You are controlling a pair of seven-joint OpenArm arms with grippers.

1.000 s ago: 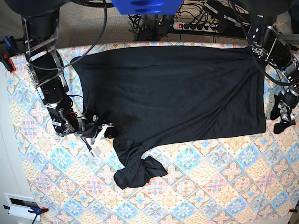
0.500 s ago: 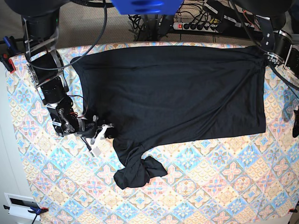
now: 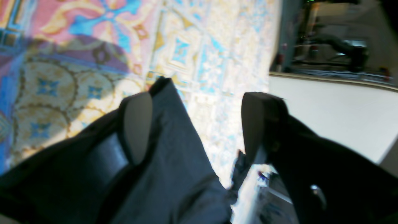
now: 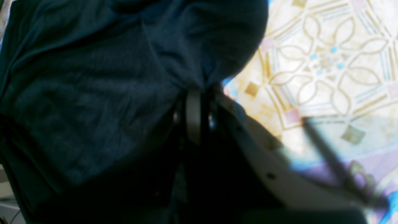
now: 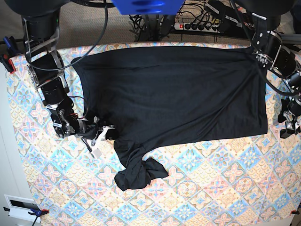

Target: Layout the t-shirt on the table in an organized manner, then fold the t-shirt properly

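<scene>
The t-shirt (image 5: 174, 89) lies spread over the far half of the tabletop (image 5: 211, 188), its body mostly flat and reaching almost to the far edge. One sleeve is not laid out: it trails toward the near edge and ends in a twisted, bunched knot (image 5: 138, 173) left of the middle in the base view. That bundle is, I judge, why the layout step is not finished.

The right gripper (image 5: 106, 133) sits low on the tabletop at the shirt's edge where that sleeve joins the body. Its jaws are pressed together, and the right wrist view shows dark cloth gathered and puckering right at their tips, so they appear to have a pinch of the t-shirt (image 4: 93, 77). Holding there makes sense if the sleeve is to be drawn outward and flattened.

The left gripper (image 5: 288, 123) hangs near the opposite side edge of the tabletop, just beyond the shirt's hem side, with its jaws spread wide and nothing between them. In the left wrist view dark fabric (image 3: 177, 161) and patterned cloth show in the gap, but both lie well below the fingers, so it grips nothing. It is moving, still clear of the shirt.

Hard to make out: both wrist views are blurred, how much fabric the shut jaws hold is hidden under folds, the collar cannot be picked out on the black cloth, and the second sleeve is not discernible
</scene>
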